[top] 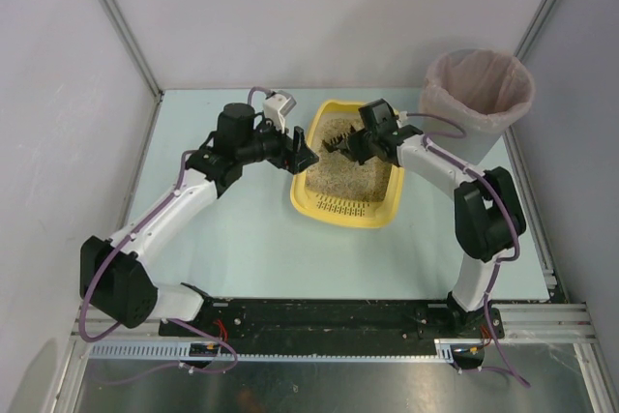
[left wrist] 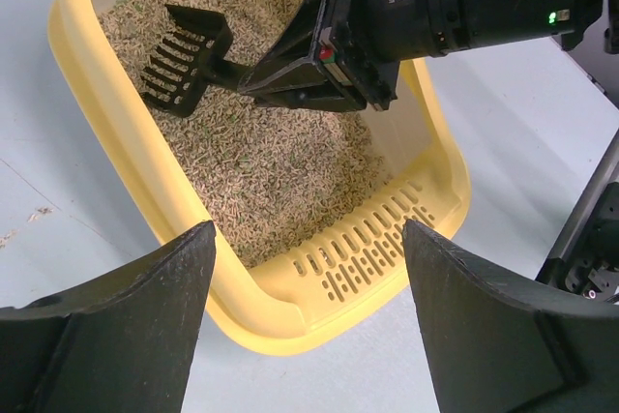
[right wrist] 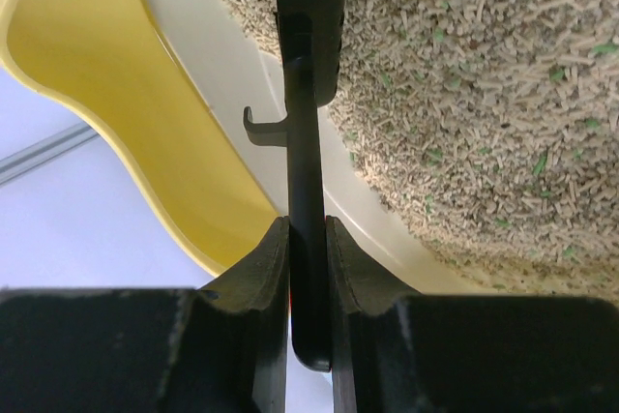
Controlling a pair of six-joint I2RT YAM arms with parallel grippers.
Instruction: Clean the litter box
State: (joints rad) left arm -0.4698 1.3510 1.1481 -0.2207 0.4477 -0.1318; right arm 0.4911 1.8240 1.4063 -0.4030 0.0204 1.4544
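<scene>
– The litter box (top: 343,208), a shallow yellow plastic rectangular tray of beige granules, lies directly under the right gripper (top: 356,145) and just ahead of the left gripper (top: 302,150); agreed?
– Agreed; the right jaws are pinched on the handle of the black slotted plastic scoop (left wrist: 184,60); the left jaws gape wide and empty, close beside the tray's rim.
– For this sifting step, I'd say: run the scoop low and level, draw it slowly through the granules, let loose ones drop; the left could steady the rim.
– What's unclear?
– Whether the left fingers touch the rim; whether there are any clumps; the scoop's head is cut off in the right wrist view.
</scene>
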